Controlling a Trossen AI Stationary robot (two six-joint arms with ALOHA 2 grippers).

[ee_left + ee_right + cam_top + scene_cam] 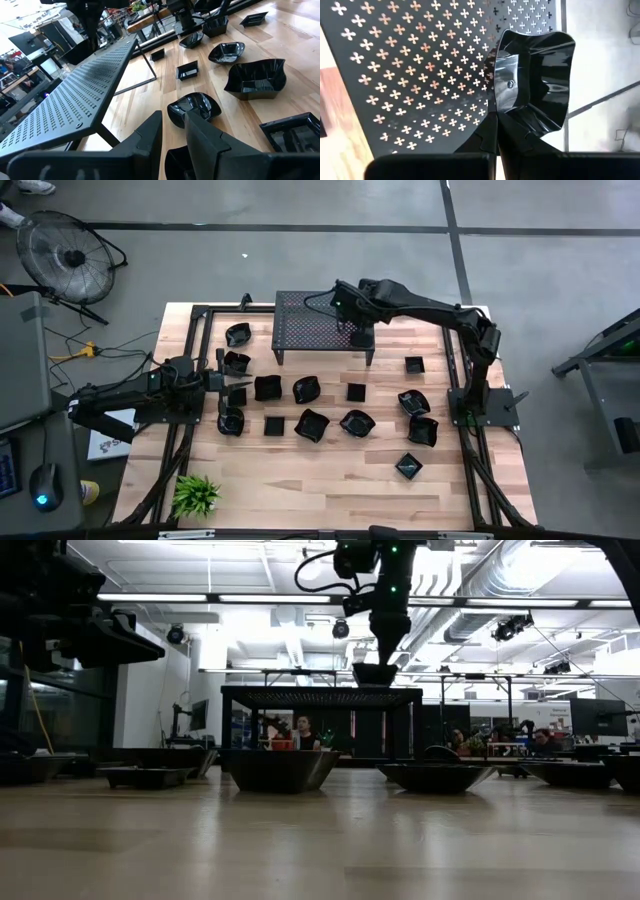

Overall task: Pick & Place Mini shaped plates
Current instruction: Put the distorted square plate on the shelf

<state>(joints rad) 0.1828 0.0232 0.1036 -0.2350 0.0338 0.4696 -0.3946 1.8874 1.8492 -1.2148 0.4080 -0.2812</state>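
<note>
Several glossy black mini plates lie on the wooden table, among them a lobed one (311, 424), a round one (357, 422) and a small square one (414, 365). My right gripper (358, 332) is over the right part of the black perforated stand (310, 320), shut on a lobed mini plate (535, 80). In the low view that plate (375, 673) hangs just above the stand's top (300, 692). My left gripper (240, 389) hovers low at the table's left, its fingers a narrow gap apart and empty, above plates (195, 107). My right gripper pinches the plate's raised side wall (504, 102) between its two fingers, one finger inside the dish and one outside. The fingers point down from above. The plate hangs below the fingers, roughly level, just above the stand's top; whether it touches, I cannot tell.
A small green plant (195, 495) stands at the table's near left corner. The stand's perforated top (410, 65) is bare under the held plate. Bare wood lies along the near edge (330, 490). People sit in the room behind the table (300, 730).
</note>
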